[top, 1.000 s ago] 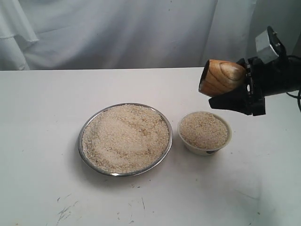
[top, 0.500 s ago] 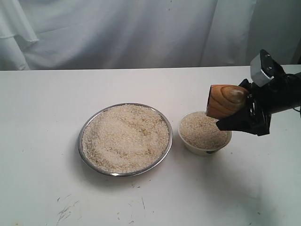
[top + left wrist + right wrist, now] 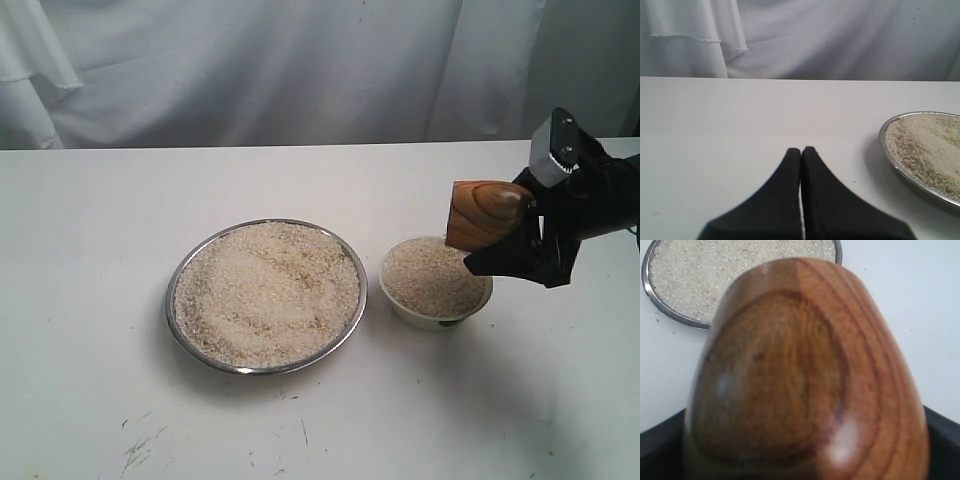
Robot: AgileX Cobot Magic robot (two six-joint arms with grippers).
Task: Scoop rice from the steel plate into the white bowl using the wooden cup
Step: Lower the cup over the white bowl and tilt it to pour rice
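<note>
While my right gripper [image 3: 497,228] clamped the wooden cup [image 3: 480,210], seemingly over the white bowl [image 3: 425,318], my left gripper [image 3: 801,156] sat closed.

The wide round steel plate [image 3: 169,297] sits on the white bench [image 3: 90,380], pale loose rice [image 3: 265,290] in it. Just right of it stands the small white ceramic bowl [image 3: 422,318], rice inside. Above the bowl's right rim, the reddish-brown wooden cup [image 3: 485,212] lies sideways in the right tool [image 3: 497,232].
</note>
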